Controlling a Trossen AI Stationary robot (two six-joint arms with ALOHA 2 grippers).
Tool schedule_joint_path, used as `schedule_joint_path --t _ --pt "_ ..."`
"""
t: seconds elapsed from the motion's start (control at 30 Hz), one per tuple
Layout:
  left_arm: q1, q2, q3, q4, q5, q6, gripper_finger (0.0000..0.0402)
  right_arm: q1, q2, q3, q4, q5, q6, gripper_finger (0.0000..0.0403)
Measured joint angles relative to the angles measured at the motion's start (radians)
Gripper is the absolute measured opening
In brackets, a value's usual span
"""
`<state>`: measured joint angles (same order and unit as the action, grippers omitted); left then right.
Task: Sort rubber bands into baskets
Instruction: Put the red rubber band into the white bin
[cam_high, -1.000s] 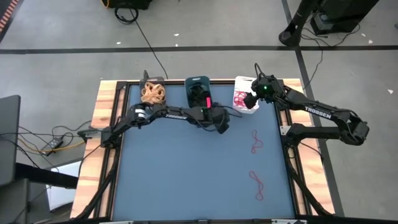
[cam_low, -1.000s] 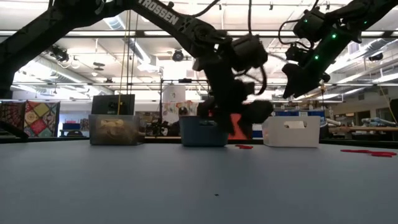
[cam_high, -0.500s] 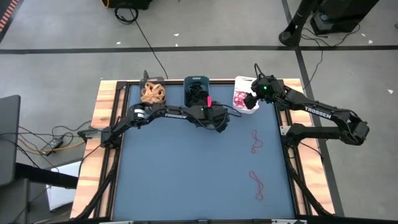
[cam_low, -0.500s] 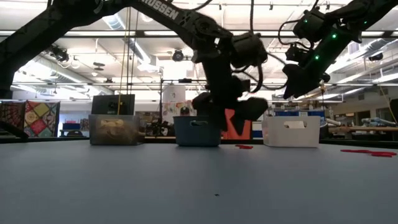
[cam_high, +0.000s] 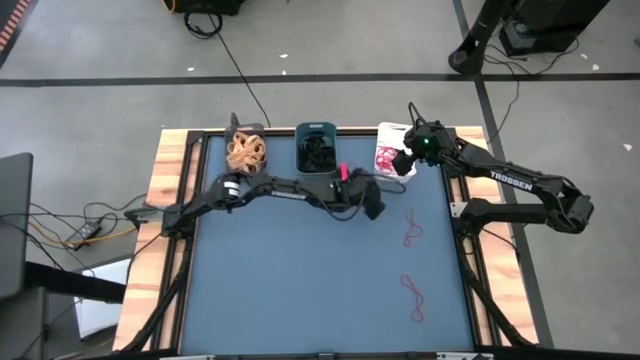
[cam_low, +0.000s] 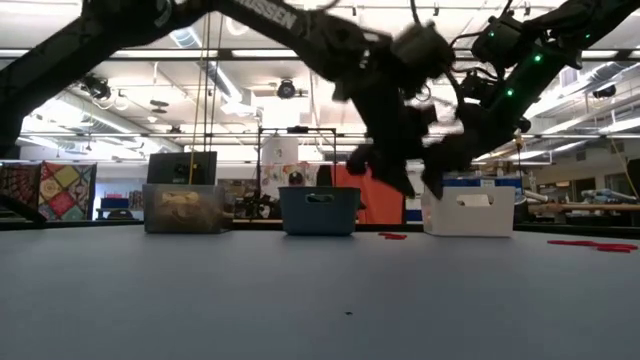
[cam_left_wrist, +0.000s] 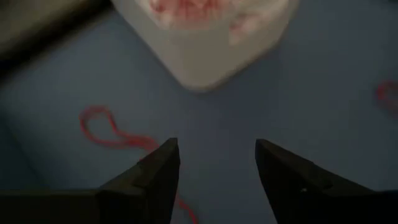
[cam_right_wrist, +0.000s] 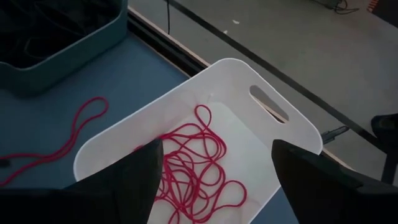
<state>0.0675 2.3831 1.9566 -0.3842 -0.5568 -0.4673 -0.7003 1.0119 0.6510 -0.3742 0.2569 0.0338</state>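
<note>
Left wrist view: empty, open left pincer (cam_left_wrist: 216, 163) above a red rubber band (cam_left_wrist: 112, 133), near white basket (cam_left_wrist: 205, 46)

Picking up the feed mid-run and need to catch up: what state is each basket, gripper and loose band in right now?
dark grey basket: upright, holds tan bands
teal basket: upright, holds black bands
white basket: upright, holds red bands
left gripper: open, empty, over the mat near the white basket
right gripper: open, empty, above the white basket
loose red bands: lying unsorted on the mat
</note>
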Motion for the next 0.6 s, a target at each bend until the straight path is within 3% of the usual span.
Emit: schedule_joint_path --t 0.6 --pt "0.038 0.064 0.001 -0.046 0.001 -0.039 0.0213 0.000 0.000 0.000 -0.003 -0.014 0.016 0.0311"
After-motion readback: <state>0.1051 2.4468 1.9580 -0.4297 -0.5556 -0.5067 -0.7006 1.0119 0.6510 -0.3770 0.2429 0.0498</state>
